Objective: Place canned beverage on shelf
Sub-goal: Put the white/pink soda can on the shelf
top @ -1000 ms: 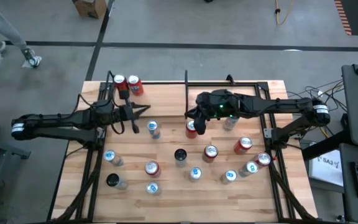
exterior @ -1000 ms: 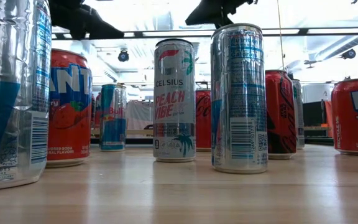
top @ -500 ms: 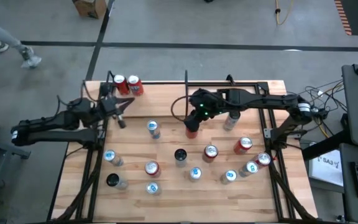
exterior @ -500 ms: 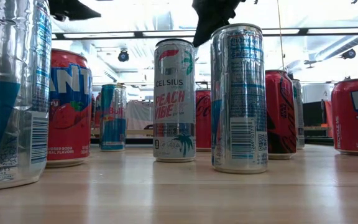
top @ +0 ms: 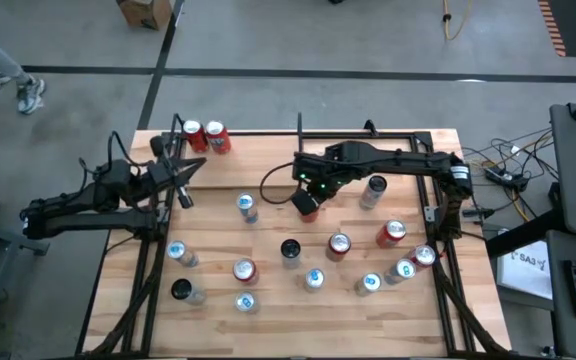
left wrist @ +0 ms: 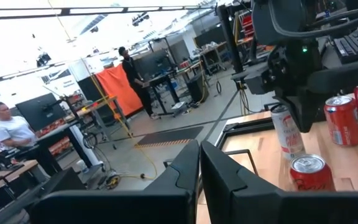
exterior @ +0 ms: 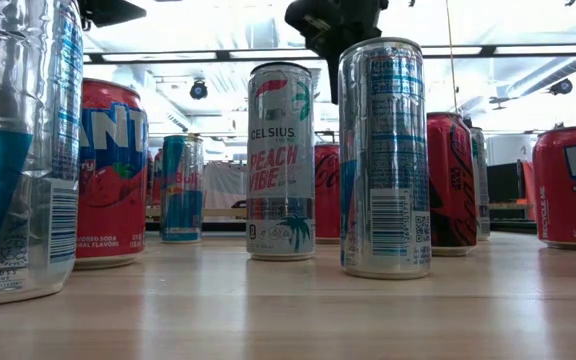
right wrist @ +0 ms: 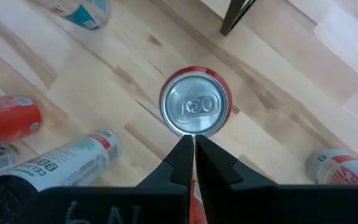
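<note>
The shelf is the black-framed bay with a plank floor at the table's far edge; two red cans stand at its left end. A red can stands upright on the table near the middle. My right gripper hangs shut above it, pointing steeply down at its top, and stays high in the low view. My left gripper is shut and level, over the table's left part, holding nothing.
Several cans stand on the near half of the table: a silver one, a black-topped one, red ones. A silver can stands beside my right arm. The frame's post rises behind the red can.
My left gripper has drawn back toward the table's left edge, shut throughout. My right gripper has turned to point steeply down, ending over the red can. The cans have kept still.
</note>
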Action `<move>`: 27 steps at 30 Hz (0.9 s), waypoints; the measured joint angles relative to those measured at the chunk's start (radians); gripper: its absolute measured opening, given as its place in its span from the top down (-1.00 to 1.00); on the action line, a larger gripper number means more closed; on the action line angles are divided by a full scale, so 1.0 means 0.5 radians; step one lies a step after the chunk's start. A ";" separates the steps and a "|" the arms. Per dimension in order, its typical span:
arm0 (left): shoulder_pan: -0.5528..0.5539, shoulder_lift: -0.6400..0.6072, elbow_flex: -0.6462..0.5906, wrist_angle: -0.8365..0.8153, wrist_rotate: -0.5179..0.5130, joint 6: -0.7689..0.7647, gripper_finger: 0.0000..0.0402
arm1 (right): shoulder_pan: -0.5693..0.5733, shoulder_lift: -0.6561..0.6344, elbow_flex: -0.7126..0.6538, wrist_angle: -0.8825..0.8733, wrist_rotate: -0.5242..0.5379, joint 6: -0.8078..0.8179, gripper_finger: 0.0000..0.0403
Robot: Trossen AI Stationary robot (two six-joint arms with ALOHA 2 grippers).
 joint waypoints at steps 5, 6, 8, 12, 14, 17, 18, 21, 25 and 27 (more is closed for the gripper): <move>0.000 0.010 0.000 -0.005 -0.001 0.000 1.00 | -0.008 0.111 0.161 -0.221 0.004 -0.006 0.95; 0.000 0.012 0.000 -0.004 -0.001 0.000 1.00 | -0.015 0.123 0.183 -0.293 0.003 -0.006 0.95; 0.000 0.017 0.000 -0.004 -0.001 0.000 1.00 | -0.039 0.128 0.196 -0.433 0.002 -0.005 0.95; 0.000 0.026 0.000 -0.001 -0.002 0.001 1.00 | -0.109 0.111 0.145 -0.580 0.001 0.003 0.95; 0.000 0.033 0.000 0.002 -0.002 0.001 1.00 | -0.150 0.065 0.107 -0.566 -0.020 0.003 0.95; 0.000 0.044 -0.001 0.000 -0.002 0.001 1.00 | -0.205 -0.010 0.054 -0.574 -0.046 -0.027 0.95; 0.000 0.051 -0.001 0.000 -0.002 0.002 1.00 | -0.223 -0.040 0.018 -0.578 -0.046 -0.035 0.95; 0.000 0.059 -0.001 -0.004 -0.002 0.002 1.00 | -0.276 -0.134 -0.101 -0.573 -0.045 -0.047 0.96; 0.000 0.068 -0.001 0.000 -0.002 0.008 1.00 | -0.327 -0.306 -0.293 -0.583 -0.035 -0.117 0.96; 0.000 0.070 -0.001 0.002 -0.003 0.008 1.00 | -0.343 -0.393 -0.381 -0.581 -0.026 -0.139 0.96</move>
